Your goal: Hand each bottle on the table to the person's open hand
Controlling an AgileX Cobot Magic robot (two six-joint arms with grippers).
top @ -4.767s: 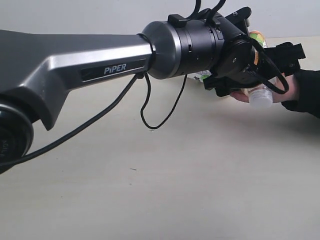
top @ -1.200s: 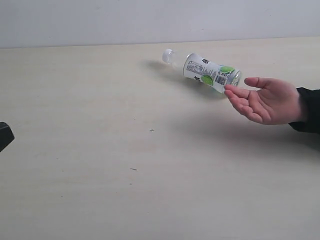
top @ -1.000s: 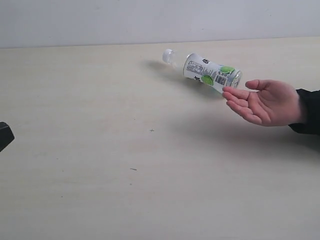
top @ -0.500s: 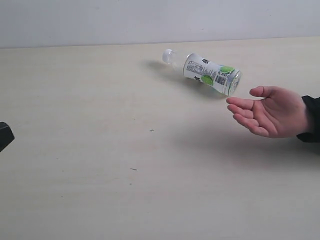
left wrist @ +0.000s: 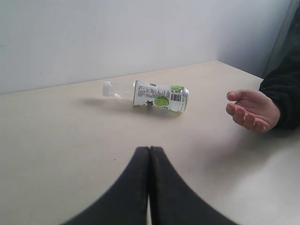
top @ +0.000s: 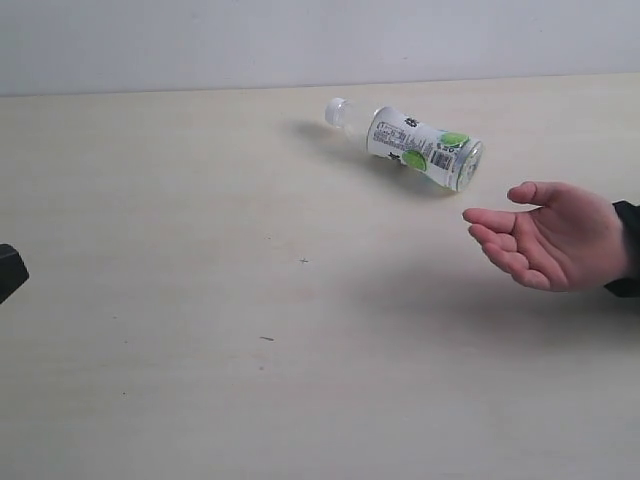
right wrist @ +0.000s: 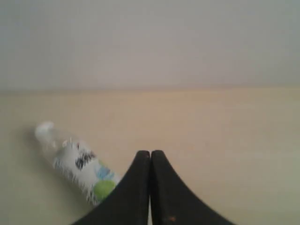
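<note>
Black end effectors (left wrist: pixel 149 151) (right wrist: pixel 150 154) both pressed closed, empty.

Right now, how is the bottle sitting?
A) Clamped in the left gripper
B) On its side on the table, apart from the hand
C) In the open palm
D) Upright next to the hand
B: the bottle lies on its side on the table, with bare tabletop between it and the empty, open hand.
</note>
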